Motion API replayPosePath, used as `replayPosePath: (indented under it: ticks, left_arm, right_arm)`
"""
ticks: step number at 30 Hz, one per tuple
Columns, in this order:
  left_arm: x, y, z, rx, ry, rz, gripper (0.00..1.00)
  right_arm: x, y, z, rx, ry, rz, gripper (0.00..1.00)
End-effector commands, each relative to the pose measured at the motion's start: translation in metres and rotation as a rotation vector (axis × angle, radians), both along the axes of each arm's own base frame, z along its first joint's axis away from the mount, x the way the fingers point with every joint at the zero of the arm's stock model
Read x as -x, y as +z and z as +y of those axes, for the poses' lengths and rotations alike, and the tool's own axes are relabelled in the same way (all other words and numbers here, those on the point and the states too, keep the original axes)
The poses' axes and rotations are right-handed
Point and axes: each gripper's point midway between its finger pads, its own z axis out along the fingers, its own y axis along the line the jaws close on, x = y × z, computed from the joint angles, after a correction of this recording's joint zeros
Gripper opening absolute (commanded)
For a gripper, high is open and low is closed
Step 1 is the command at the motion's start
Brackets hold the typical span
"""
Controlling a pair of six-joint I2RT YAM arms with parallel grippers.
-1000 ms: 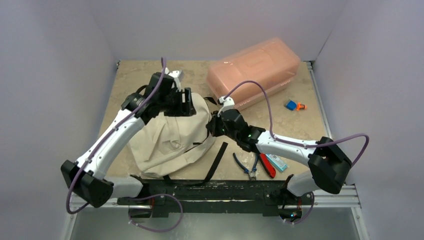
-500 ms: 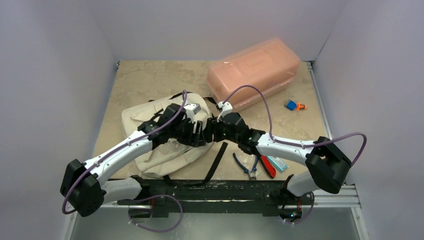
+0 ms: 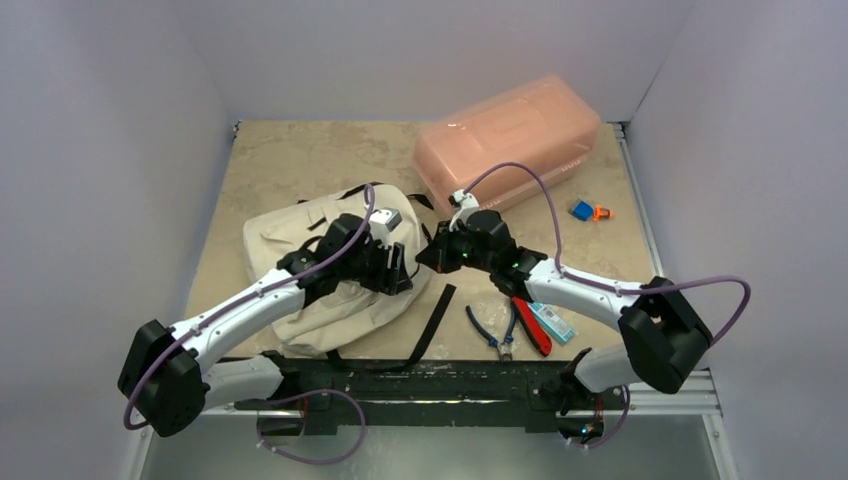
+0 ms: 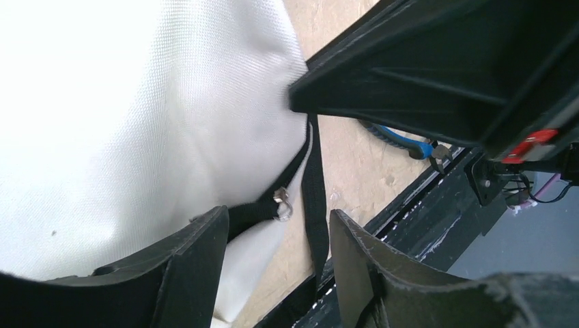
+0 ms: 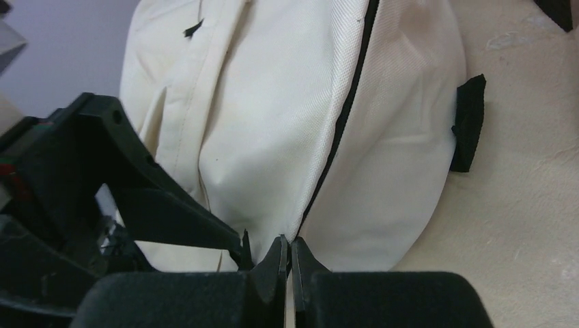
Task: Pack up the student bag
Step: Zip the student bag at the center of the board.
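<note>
No seeing into the student bag: cream fabric, a black zip trim down one side, contents hidden. Lying left of centre on the table, with its right part covered by the left arm in the top view. Cut off on most sides in the left wrist view, showing only fabric, a black strap and a small metal clip.

Left gripper over the bag's near right edge, fingers apart, with strap and clip visible in the gap beyond. Right gripper just beside it, fingertips pressed together at the low end of the zip trim; cannot tell about any zip pull pinched there.

Far and right of centre, a translucent pink box turned upside down; contents too blurred through the plastic to name. Right of the bag, near the front edge: blue-handled pliers, a red-handled tool with its far end under the right arm, and a teal-and-white packet. Farther back on the right, a small blue and orange item, too small to identify.
</note>
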Motion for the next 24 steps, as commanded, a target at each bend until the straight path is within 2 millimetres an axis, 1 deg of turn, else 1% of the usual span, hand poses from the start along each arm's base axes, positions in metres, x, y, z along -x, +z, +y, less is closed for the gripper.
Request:
replayPosePath:
  ticks: [1, 5, 6, 7, 9, 10, 14, 17, 20, 24]
  left_arm:
    - [-0.013, 0.004, -0.017, 0.053, -0.026, -0.050, 0.56]
    - [-0.021, -0.006, -0.021, 0.018, -0.028, -0.035, 0.57]
    - [-0.021, -0.007, -0.022, 0.012, -0.036, -0.029, 0.56]
    - [-0.020, -0.008, -0.024, 0.009, -0.048, -0.017, 0.54]
    - [-0.014, -0.010, -0.026, 0.003, -0.077, 0.024, 0.46]
    - [-0.009, -0.011, -0.026, 0.006, -0.091, 0.043, 0.44]
    - [0.014, -0.007, -0.024, 0.052, -0.134, 0.091, 0.37]
    - [0.031, -0.003, -0.022, 0.104, -0.162, 0.111, 0.35]
    - [0.037, -0.002, -0.021, 0.112, -0.167, 0.128, 0.35]
    - [0.035, -0.013, -0.016, 0.065, -0.143, 0.146, 0.40]
  right_arm:
    - [0.013, 0.043, 0.008, -0.170, 0.148, -0.051, 0.00]
    - [0.015, 0.041, 0.009, -0.176, 0.180, -0.051, 0.00]
    - [0.015, 0.041, 0.009, -0.178, 0.182, -0.052, 0.00]
    - [0.014, 0.040, 0.009, -0.176, 0.186, -0.051, 0.00]
    - [0.012, 0.038, 0.008, -0.171, 0.185, -0.053, 0.00]
    - [0.010, 0.038, 0.008, -0.170, 0.184, -0.056, 0.00]
    - [0.004, 0.035, 0.004, -0.160, 0.184, -0.059, 0.00]
    - [0.001, 0.036, 0.003, -0.155, 0.186, -0.068, 0.00]
    - [-0.001, 0.038, 0.003, -0.155, 0.191, -0.075, 0.00]
    - [-0.001, 0.042, 0.006, -0.162, 0.205, -0.080, 0.00]
